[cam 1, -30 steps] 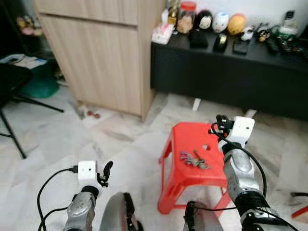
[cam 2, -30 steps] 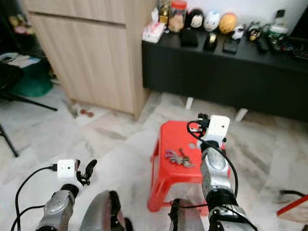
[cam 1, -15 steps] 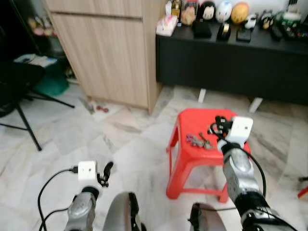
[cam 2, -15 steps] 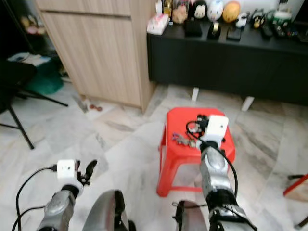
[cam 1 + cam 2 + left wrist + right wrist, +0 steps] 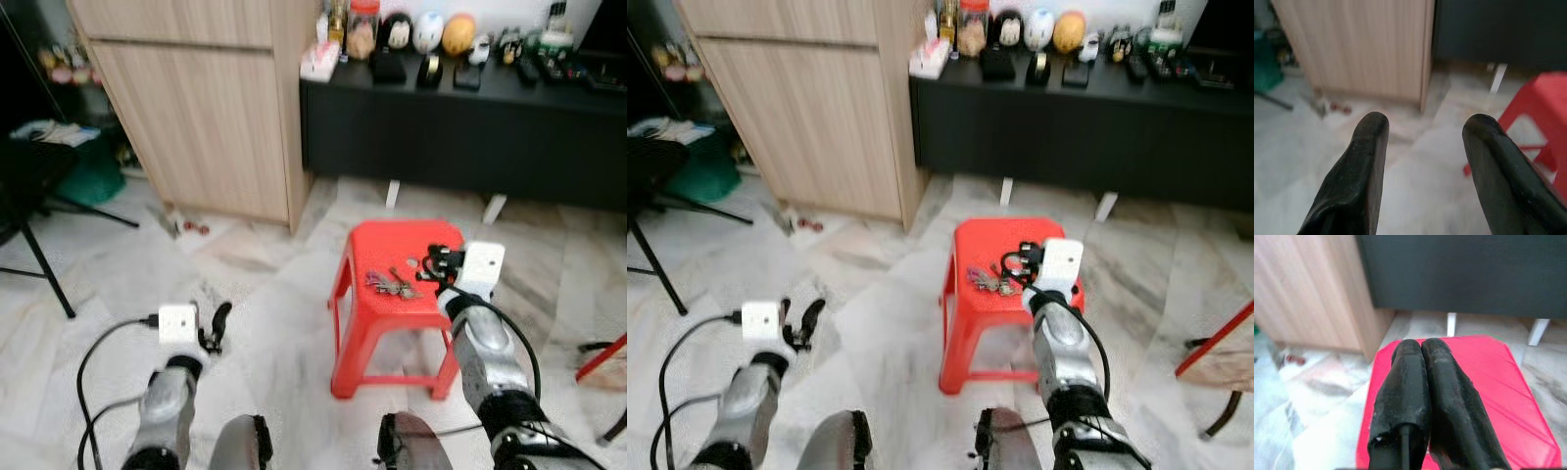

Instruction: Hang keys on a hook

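Note:
A bunch of keys [image 5: 390, 285] lies on top of a small red plastic stool [image 5: 392, 245] on the marble floor. My right gripper [image 5: 436, 262] hovers over the stool's right side, just right of the keys and a little above them. Its fingers [image 5: 1422, 362] are pressed together with nothing between them, and the red stool top [image 5: 1493, 377] lies beneath. My left gripper [image 5: 217, 323] hangs low at the left, well away from the stool. In the left wrist view its fingers [image 5: 1369, 147] stand apart, with the stool [image 5: 1537, 98] off to one side.
A light wooden cabinet [image 5: 206, 108] stands behind at the left. Beside it a black low sideboard [image 5: 470, 127] carries several ornaments. Black stand legs [image 5: 39, 255] and a green tub [image 5: 83, 166] are at the far left. A red bar [image 5: 602, 357] juts in at the right edge.
The whole picture has shifted as the camera moved, so the stool sits a little farther off. My right gripper stays beside the keys, still shut. The left gripper remains open.

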